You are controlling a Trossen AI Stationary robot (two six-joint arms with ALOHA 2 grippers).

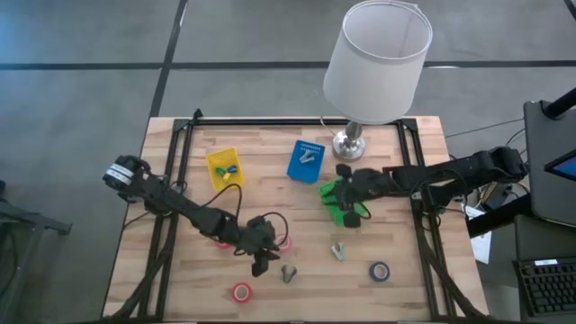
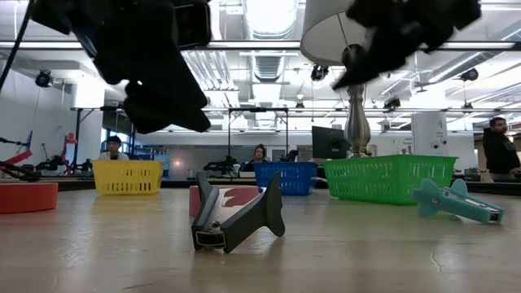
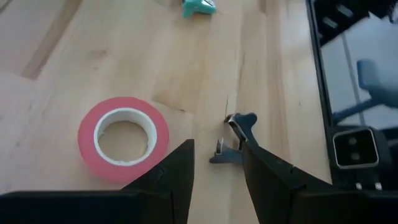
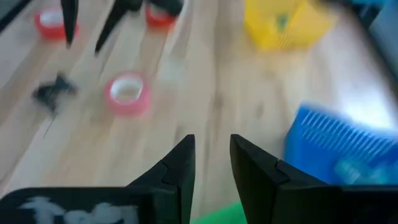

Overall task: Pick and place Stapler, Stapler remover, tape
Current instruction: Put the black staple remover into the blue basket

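Note:
My left gripper (image 1: 263, 262) (image 3: 217, 147) is open and hangs above the table's near middle. It is between a red tape roll (image 3: 123, 137) (image 1: 241, 292) and a dark staple remover (image 3: 234, 140) (image 1: 288, 273) (image 2: 236, 216), touching neither. A teal staple remover (image 1: 338, 251) (image 2: 453, 200) and a blue-purple tape roll (image 1: 379, 271) lie to the right. A pink roll (image 1: 283, 241) (image 4: 127, 93) lies flat just beyond the left gripper. My right gripper (image 1: 347, 200) (image 4: 211, 142) is open and empty above the green tray (image 1: 331, 193).
A yellow tray (image 1: 225, 166) and a blue tray (image 1: 306, 160) stand at the far side, each with small things in it. A lamp (image 1: 376, 63) rises at the far edge beside the green tray. Another red roll (image 1: 221, 241) lies partly under the left arm.

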